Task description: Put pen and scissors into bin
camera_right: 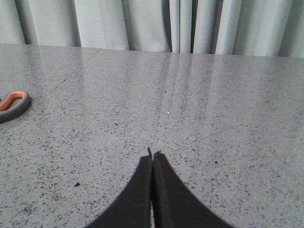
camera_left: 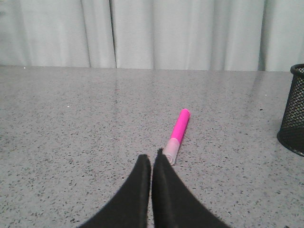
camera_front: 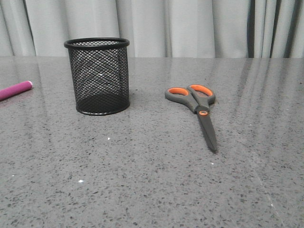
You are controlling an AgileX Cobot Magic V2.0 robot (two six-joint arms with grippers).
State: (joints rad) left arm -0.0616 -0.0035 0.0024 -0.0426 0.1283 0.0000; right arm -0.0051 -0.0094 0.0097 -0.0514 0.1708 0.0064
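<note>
One bin, one pen, one pair of scissors on the grey table (camera_front: pixel 152 190).

The mesh bin (camera_front: pixel 98 76), upper left of centre, stands upright with nothing inside. The pen (camera_front: pixel 16 89) lies at the far left edge; the scissors (camera_front: pixel 197 109) lie right of centre, blades closed. Both the left fingers (camera_left: pixel 151 164) and right fingers (camera_right: pixel 152 161) are pressed together, holding nothing, low over the table.

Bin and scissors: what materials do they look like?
Bin: likely black-coated metal wire mesh, see-through, with a solid rim and base. Scissors: handles look like matte grey plastic with orange lining; the dark matte blades are probably coated metal.
</note>
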